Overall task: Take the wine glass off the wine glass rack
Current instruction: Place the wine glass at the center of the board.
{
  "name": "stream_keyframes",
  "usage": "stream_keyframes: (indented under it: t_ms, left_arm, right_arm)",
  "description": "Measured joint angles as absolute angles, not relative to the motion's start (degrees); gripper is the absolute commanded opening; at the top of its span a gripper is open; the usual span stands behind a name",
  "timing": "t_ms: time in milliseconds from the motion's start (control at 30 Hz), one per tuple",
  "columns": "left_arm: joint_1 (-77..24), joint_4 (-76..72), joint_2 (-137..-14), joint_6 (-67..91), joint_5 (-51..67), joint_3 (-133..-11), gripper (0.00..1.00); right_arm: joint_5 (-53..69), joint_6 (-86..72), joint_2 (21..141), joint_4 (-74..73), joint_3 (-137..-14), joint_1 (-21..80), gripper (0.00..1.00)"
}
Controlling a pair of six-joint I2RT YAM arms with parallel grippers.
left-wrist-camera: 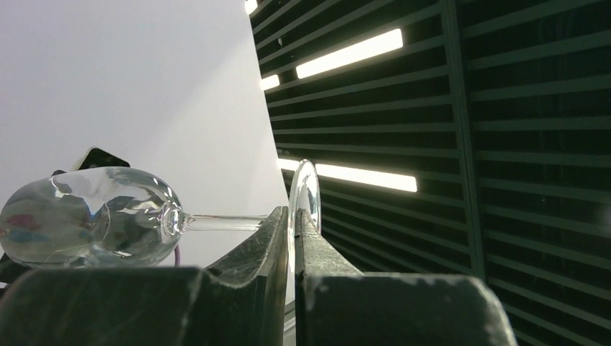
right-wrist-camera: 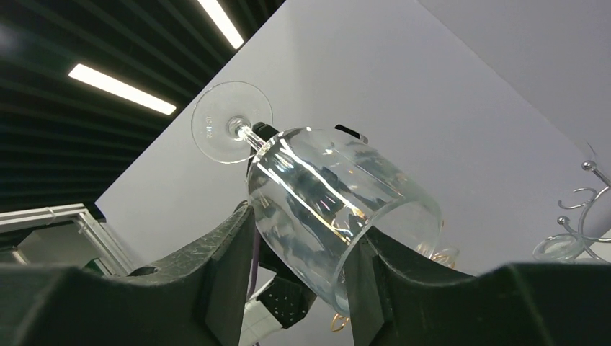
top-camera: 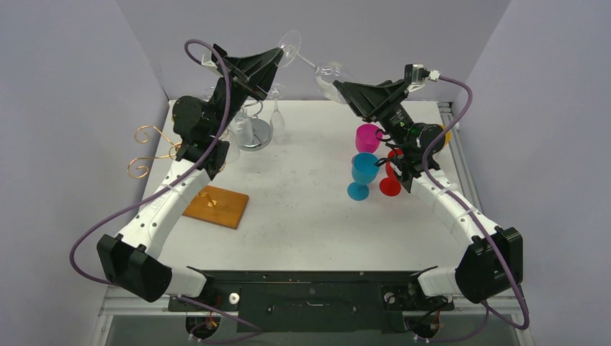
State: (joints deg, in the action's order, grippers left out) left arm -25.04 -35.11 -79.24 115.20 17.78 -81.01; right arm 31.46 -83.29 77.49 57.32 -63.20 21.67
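Left gripper: fingers pressed together on the flat round foot of the clear stemmed wine glass, the foot held edge-on between them. Right gripper: closing on the bowl of the same glass, jaws still partly open.

Glass: lay near-horizontal in mid-air between both raised arms, above the far edge of the white table, off the chrome wire wine glass rack at rear left. Judged a hand-over, with only the left grip bearing the load so far.

Rack: held other clear glasses.

Also present: copper wire stand on wooden base; pink plastic goblet, blue goblet and red goblet, grouped under the right arm.
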Motion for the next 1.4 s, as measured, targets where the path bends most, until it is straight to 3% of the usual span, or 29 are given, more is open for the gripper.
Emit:
stream_keyframes:
  t_ms: [100,233,367,500,567,833,1167,1400]
  left_arm:
    - [-25.19,-35.94,-78.96,115.98,17.50,-80.27,0.00]
    - [-25.17,-36.34,-78.70,117.03,15.94,-79.09,0.02]
    - [-25.23,-36.23,-78.65,117.47,15.31,-77.56,0.13]
    - [-26.11,-35.59,-78.65,115.39,16.03,-75.33,0.27]
    - [-26.59,-35.40,-78.46,113.93,16.51,-74.96,0.35]
    - [-27.05,-28.99,-76.44,105.25,17.37,-73.25,1.00]
    - [-25.98,-10.94,-67.55,86.59,14.57,-70.83,0.96]
    - [-25.76,9.39,-62.06,64.97,5.93,-72.38,0.96]
  right_arm:
    - [31.66,-83.37,77.43,57.93,-63.20,21.67,0.32]
    - [31.77,-83.31,76.18,58.26,-63.20,21.65,0.16]
    - [32.10,-82.00,72.07,57.95,-63.16,21.63,0.01]
    - [32.69,-78.17,66.94,53.63,-62.67,21.85,0.00]
    - [32.58,-76.49,65.45,51.00,-62.24,21.85,0.00]
    - [28.95,-66.13,58.92,31.48,-62.67,21.82,0.00]
    - [19.03,-52.86,55.64,0.84,-72.34,20.56,0.00]
    - [12.69,-46.50,64.49,-17.52,-85.62,21.06,0.00]
